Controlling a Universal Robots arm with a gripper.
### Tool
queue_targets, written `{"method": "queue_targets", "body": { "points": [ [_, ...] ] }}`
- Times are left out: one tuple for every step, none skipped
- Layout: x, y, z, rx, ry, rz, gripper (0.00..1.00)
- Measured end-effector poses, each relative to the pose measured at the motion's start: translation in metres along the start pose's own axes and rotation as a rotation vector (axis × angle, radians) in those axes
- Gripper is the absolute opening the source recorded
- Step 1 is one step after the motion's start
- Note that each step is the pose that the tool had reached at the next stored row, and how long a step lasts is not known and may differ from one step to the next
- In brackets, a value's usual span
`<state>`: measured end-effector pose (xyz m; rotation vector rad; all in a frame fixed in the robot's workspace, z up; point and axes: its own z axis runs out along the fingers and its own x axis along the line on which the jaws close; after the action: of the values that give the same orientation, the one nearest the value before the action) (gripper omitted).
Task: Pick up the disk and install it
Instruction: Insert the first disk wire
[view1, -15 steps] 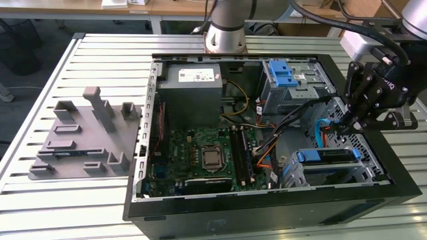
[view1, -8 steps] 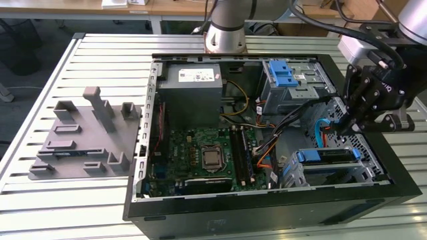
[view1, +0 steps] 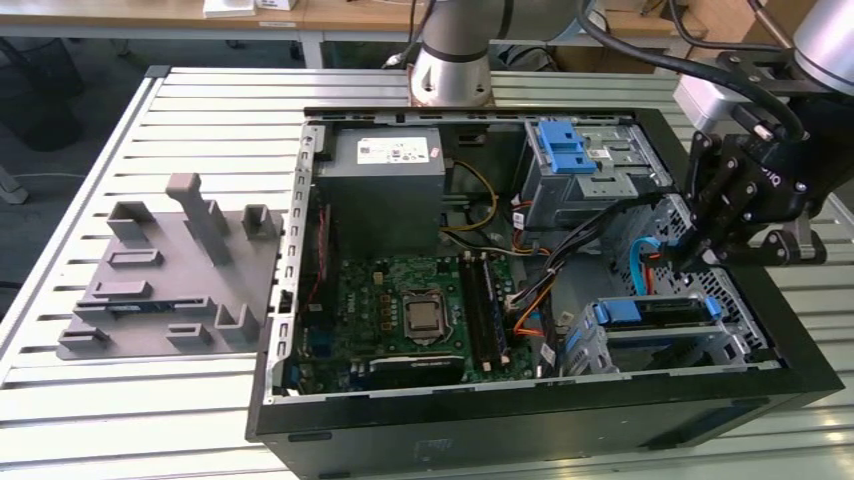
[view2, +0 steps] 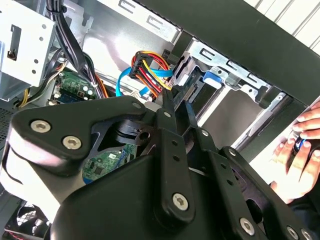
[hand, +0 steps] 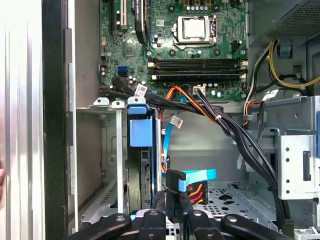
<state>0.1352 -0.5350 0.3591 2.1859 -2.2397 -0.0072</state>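
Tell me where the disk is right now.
In the exterior view, the disk sits in the metal drive cage toward the exterior view's right of the open case, beside the motherboard and close to the gripper.

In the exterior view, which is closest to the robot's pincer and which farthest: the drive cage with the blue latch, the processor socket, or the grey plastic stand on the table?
From the pincer, at the exterior view's right:
1. Drive cage, just beside it, inside the case.
2. Processor socket, mid-case on the green board.
3. Grey stand, outside the case, at the view's far left.
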Motion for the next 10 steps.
{"method": "queue_targets", "body": {
  "points": [
    [-0.0004, 0.0, 0.0, 0.0001, 0.0001, 0.0, 0.25],
    [-0.0008, 0.0, -0.0002, 0.0001, 0.0008, 0.0, 0.25],
    [-0.0013, 0.0001, -0.0003, 0.0001, 0.0017, 0.0, 0.25],
    [-0.0018, 0.0001, -0.0005, 0.0002, 0.0023, 0.0, 0.25],
    [-0.0024, 0.0001, -0.0006, 0.0002, 0.003, 0.0, 0.25],
    [-0.0031, 0.0001, -0.0007, 0.0002, 0.0036, 0.0, 0.25],
    [-0.0039, 0.0001, -0.0007, 0.0002, 0.0042, 0.0, 0.25],
    [-0.0048, 0.0002, -0.0007, 0.0002, 0.0045, 0.0, 0.25],
    [-0.0058, 0.0002, -0.0007, 0.0003, 0.0048, 0.0, 0.25],
    [-0.0067, 0.0003, -0.0008, 0.0004, 0.0052, 0.0, 0.25]
  ]
}}
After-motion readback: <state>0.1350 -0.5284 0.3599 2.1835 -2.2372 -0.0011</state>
